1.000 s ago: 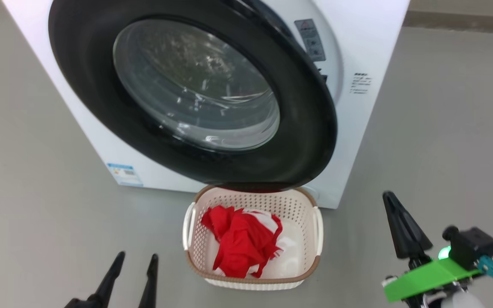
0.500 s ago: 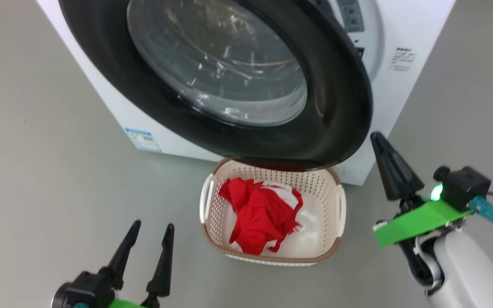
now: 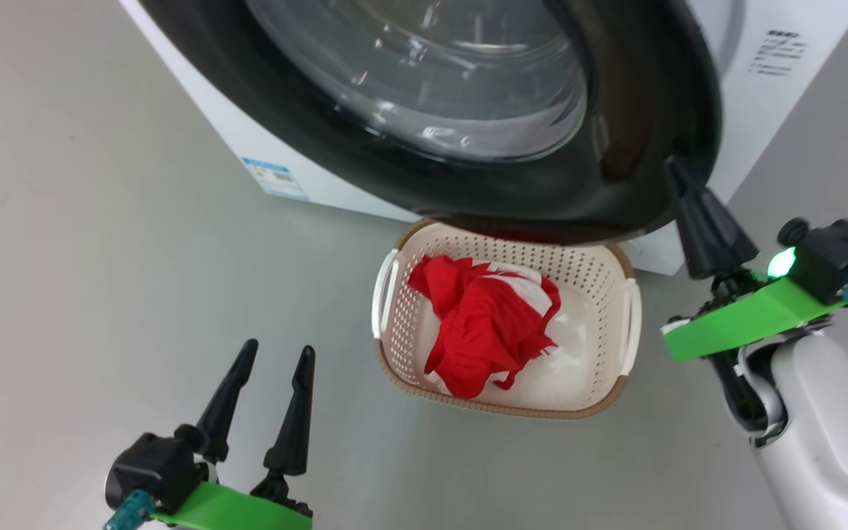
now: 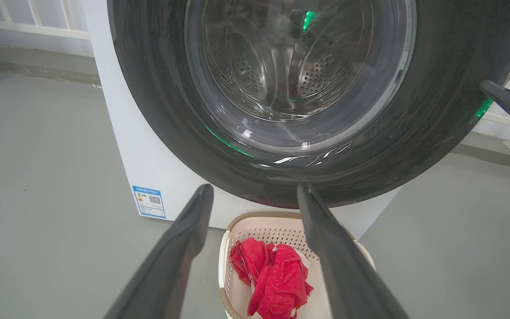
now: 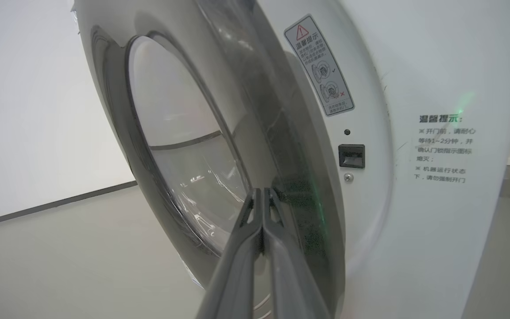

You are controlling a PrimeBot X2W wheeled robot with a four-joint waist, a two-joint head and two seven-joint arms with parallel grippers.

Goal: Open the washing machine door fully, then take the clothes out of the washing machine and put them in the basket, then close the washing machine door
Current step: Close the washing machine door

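1 washing machine [image 3: 762, 110] stands just behind the basket [image 3: 601, 272]. Its 1 washing machine door [image 3: 468, 191] hangs partly open, and the black rim overhangs the basket's far edge. There is 1 basket on the floor, and 1 heap of clothes [image 3: 486, 331] lies inside it toward its left wall, red with white panels. How many garments make up the heap cannot be told.

There are 2 grippers, each with 2 dark fingers. The left gripper [image 3: 278, 350] sits low to the basket's left, on the robot's side, with its fingers spread apart, empty and pointing toward the door. The right gripper [image 3: 678, 173] is raised beyond the basket's right far corner, with its fingers pressed together on nothing. Its tip meets the door's right edge, though contact is unclear.
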